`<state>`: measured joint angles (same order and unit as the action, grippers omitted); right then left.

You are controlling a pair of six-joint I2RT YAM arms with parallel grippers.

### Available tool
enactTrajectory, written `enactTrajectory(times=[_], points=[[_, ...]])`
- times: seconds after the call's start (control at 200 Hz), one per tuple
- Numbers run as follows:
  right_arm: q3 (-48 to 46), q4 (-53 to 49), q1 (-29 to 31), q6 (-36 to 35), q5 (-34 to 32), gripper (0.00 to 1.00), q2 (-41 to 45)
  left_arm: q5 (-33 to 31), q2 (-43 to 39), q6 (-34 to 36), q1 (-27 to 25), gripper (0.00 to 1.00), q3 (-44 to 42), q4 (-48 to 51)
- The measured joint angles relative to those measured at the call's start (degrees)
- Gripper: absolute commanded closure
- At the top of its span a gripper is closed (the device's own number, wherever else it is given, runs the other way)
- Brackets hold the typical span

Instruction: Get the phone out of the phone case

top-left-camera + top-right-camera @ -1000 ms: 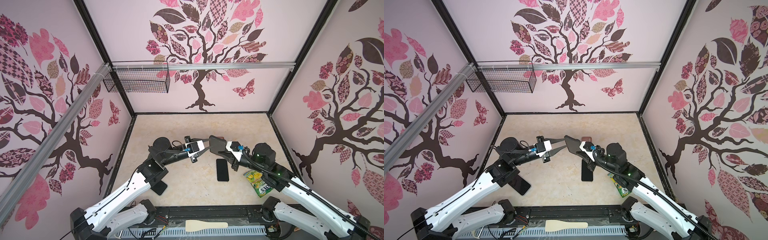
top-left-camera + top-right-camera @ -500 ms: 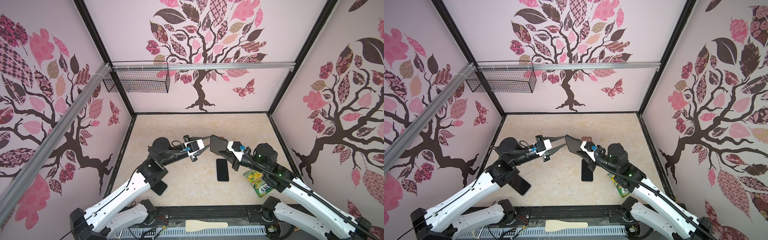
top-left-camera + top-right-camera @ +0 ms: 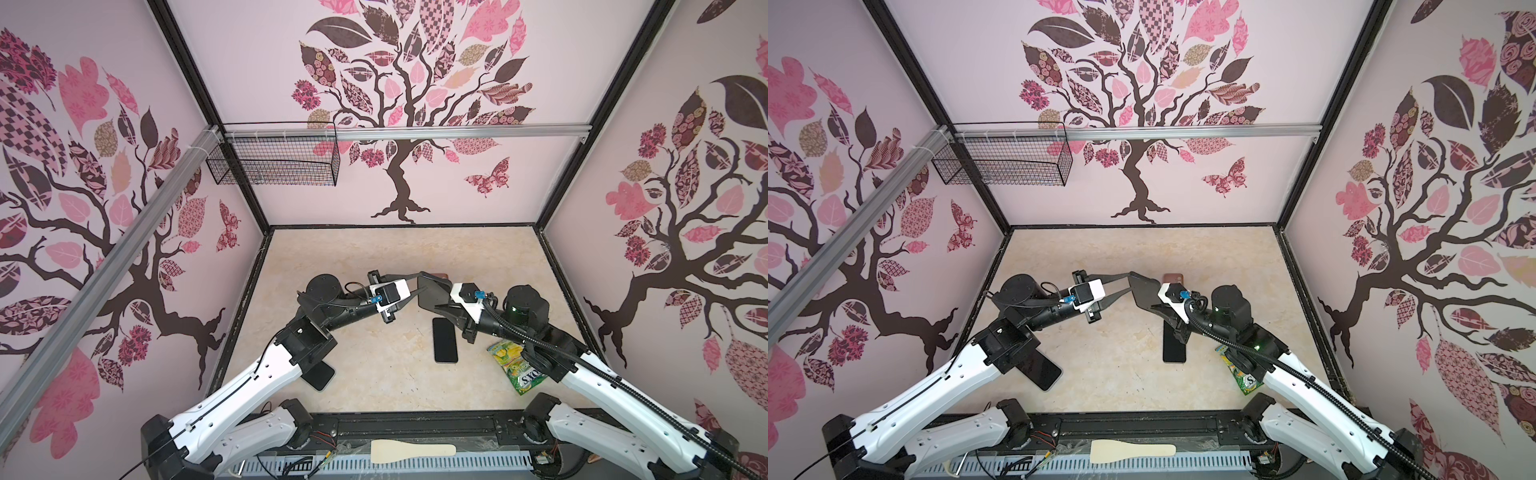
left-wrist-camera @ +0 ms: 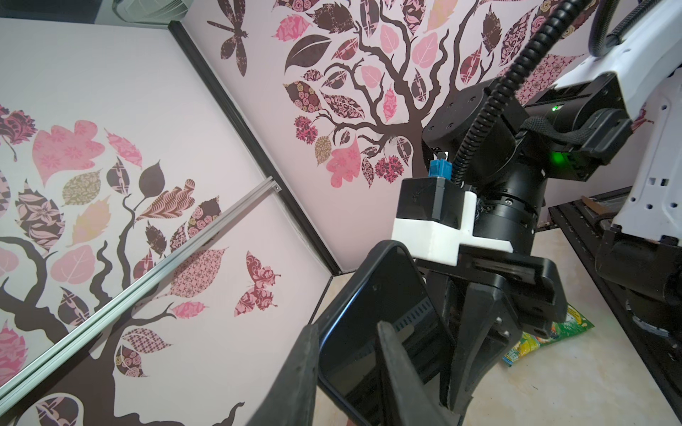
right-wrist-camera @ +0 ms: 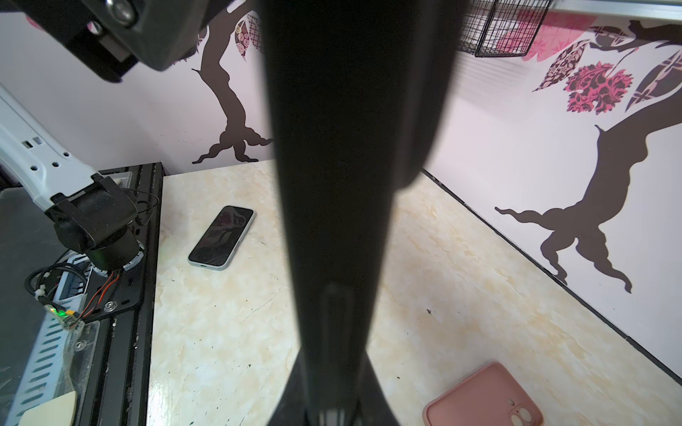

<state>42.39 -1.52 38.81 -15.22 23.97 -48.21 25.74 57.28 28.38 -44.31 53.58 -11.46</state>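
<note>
A black phone in its dark phone case [image 3: 430, 291] [image 3: 1144, 293] hangs tilted above the middle of the table. My right gripper [image 3: 442, 300] is shut on its right end. In the right wrist view the phone [image 5: 343, 147] runs edge-on up from the jaws and hides them. My left gripper [image 3: 417, 284] [image 4: 347, 354] meets the phone from the left. One of its fingers [image 4: 299, 376] lies against the case's back rim. The other crosses the dark screen [image 4: 372, 313], and the case edge sits between them.
A bare black phone [image 3: 444, 340] lies flat under the right wrist. Another phone [image 3: 322, 376] [image 5: 221, 238] pokes out below the left arm. A pink case [image 3: 1173, 277] [image 5: 483, 400] lies behind the grippers. A green snack packet [image 3: 515, 365] sits at the right and a wooden spatula [image 3: 411, 451] on the front rail.
The right gripper has carried the held phone a little to the left. The left gripper has stayed at its edge, with its fingers barely wider.
</note>
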Motion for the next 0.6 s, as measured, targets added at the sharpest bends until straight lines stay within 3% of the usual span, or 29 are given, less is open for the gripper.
enactTrajectory(times=[0.6], points=[[-0.57,0.0,-0.74,0.37,1.84,1.0,0.28,-0.2,0.85,3.78,-0.37,0.71,0.0,0.37]])
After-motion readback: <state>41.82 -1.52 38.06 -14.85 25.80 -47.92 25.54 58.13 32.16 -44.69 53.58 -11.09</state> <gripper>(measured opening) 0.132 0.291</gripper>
